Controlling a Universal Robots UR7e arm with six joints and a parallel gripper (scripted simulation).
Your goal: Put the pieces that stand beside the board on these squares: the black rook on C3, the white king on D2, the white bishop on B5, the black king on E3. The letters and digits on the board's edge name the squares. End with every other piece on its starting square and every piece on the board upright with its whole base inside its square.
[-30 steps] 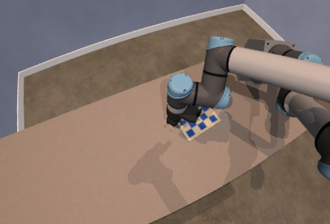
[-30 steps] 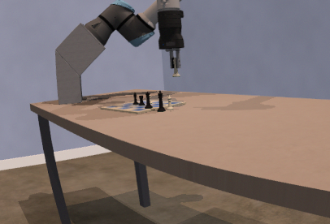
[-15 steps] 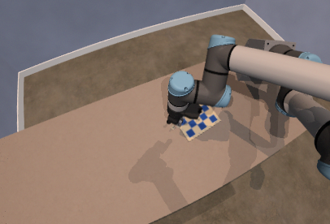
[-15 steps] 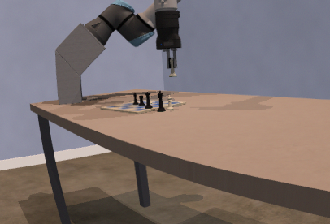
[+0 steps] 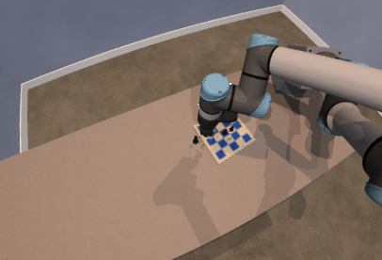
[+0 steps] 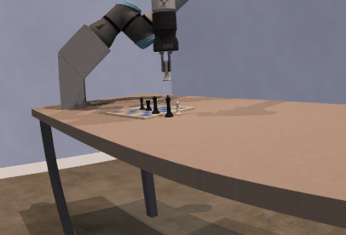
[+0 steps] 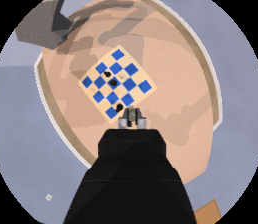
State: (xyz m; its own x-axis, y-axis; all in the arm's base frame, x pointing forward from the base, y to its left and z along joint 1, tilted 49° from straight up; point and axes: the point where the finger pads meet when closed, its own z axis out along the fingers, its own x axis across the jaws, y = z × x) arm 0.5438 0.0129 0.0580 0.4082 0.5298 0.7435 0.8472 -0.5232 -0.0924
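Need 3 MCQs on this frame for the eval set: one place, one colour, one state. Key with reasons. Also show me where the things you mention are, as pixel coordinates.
1. Where is the gripper (image 6: 166, 72) (image 7: 131, 113)?
A) resting on the tabletop
B) raised above the table
C) against the wall clock

2. What colours are the board's (image 5: 220, 162) (image 6: 145, 117) (image 7: 82, 81) squares?
A) red and black
B) green and white
C) blue and cream

3. What state are the fingers in?
A) closed on a pale piece (image 6: 167, 77)
B) spread wide, nothing held
C) closed on a black piece

B: exterior view shows space below it.
C: wrist view shows both colours.
A: the piece's pale base hangs below the fingertips.
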